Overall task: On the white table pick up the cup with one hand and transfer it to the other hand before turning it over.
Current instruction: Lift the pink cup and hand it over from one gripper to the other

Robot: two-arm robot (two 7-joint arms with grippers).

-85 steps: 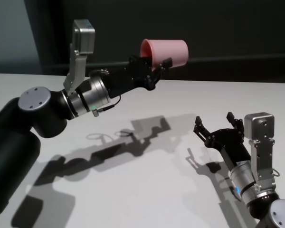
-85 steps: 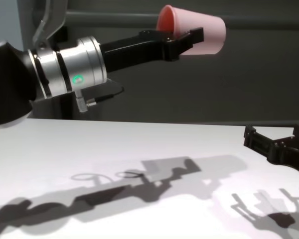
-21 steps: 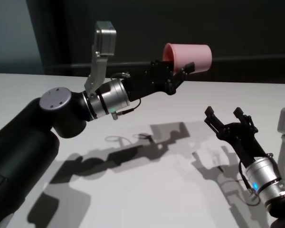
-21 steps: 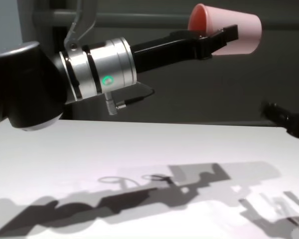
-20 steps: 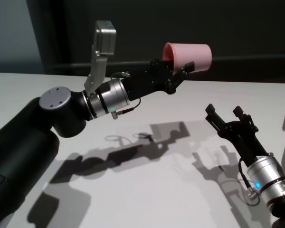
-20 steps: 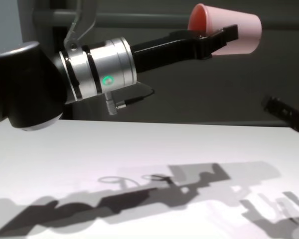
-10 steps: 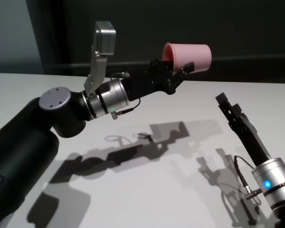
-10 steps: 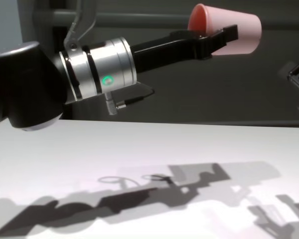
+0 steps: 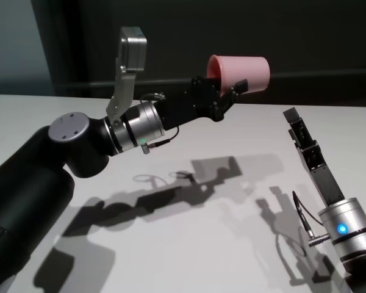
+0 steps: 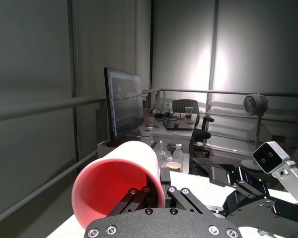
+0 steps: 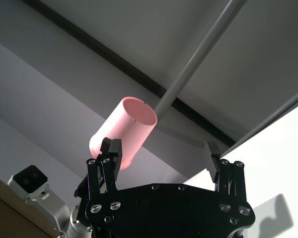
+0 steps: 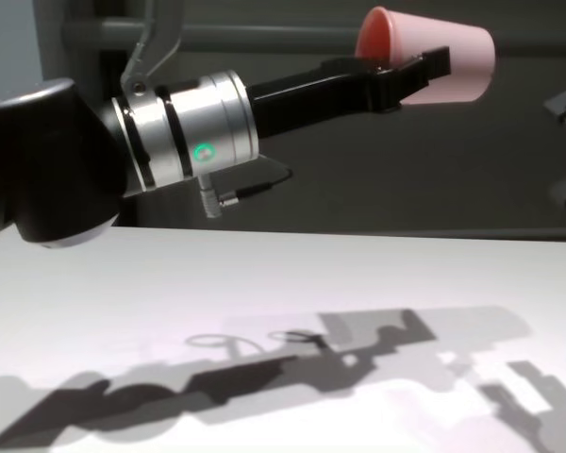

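Cup (image 9: pixel 240 72) hangs on its side above the counter (image 9: pixel 189 244), clenched in the left gripper (image 9: pixel 232 91); the right gripper (image 11: pixel 161 148), fingers released, has risen toward it, readying the handover.

1. Left hand (image 9: pixel 232 91) clamped on pink cup (image 9: pixel 247 70), held high over far centre of tabletop (image 9: pixel 189 244); arm spans left-to-centre, blocks that diagonal.
2. Air betw. cup & right hand (image 9: pixel 291 116): open gap, nothing in it.
3. Right hand raised at right side, fingers (image 11: pixel 112 151) spread wide, pointing toward cup; apart from it.
4. Tabletop under both arms bare, only shadows; low passage free near & centre.
5. Far edge: dark wall w/ rail (image 12: pixel 264 36) behind cup limits reach beyond.
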